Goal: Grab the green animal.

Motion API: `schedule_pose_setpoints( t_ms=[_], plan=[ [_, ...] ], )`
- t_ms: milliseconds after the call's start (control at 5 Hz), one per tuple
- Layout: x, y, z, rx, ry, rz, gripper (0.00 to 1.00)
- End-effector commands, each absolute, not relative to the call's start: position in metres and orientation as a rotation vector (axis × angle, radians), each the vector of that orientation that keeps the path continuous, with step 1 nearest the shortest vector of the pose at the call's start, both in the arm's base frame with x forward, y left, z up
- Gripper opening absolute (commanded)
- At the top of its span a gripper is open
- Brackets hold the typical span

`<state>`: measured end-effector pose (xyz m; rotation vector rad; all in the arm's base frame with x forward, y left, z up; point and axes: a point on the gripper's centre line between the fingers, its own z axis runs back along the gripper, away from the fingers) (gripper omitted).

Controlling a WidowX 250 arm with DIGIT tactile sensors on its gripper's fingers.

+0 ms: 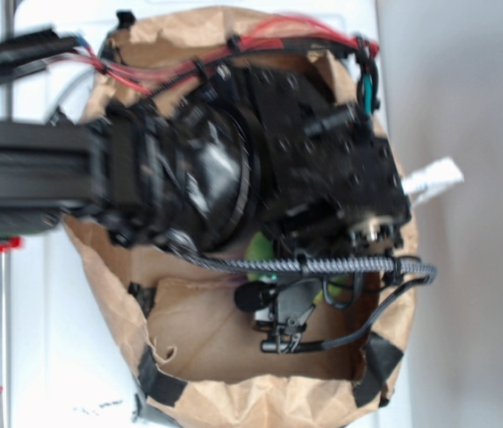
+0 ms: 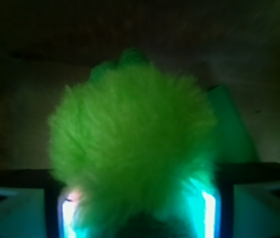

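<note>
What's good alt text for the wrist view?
A fuzzy lime-green animal fills most of the dim frame, sitting between the two fingers of the gripper at the bottom edge, its fur overlapping both. A flat, duller green shape shows behind it to the right; the rest is dark.

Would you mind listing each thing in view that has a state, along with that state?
green animal: fuzzy body sits between the fingers, filling the wrist view; mostly hidden under the arm in the exterior view.
gripper: lowered into the bag, fingers on either side of the toy; whether they are pressing it cannot be told.
paper bag: open, rim rolled down.
green block: behind the toy, not held.
</note>
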<state>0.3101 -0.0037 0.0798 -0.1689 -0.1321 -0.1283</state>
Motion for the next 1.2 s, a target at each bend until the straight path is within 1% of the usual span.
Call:
schedule_pose_setpoints(
  t_ms=[0,200,400,600,800,1000],
  plan=[
    [0.286,0.019,0.109,-0.117,-0.240,-0.142,0.00],
    [0.272,0.023,0.122,-0.107,-0.252,-0.137,0.00],
    [0.271,0.024,0.135,-0.075,-0.250,-0.094,0.00],
    [0.275,0.020,0.150,-0.002,-0.237,-0.073,0.00],
    [0.278,0.020,0.162,0.042,-0.242,-0.023,0.00],
    [0.274,0.022,0.169,0.068,-0.262,0.011,0.00]
  ],
)
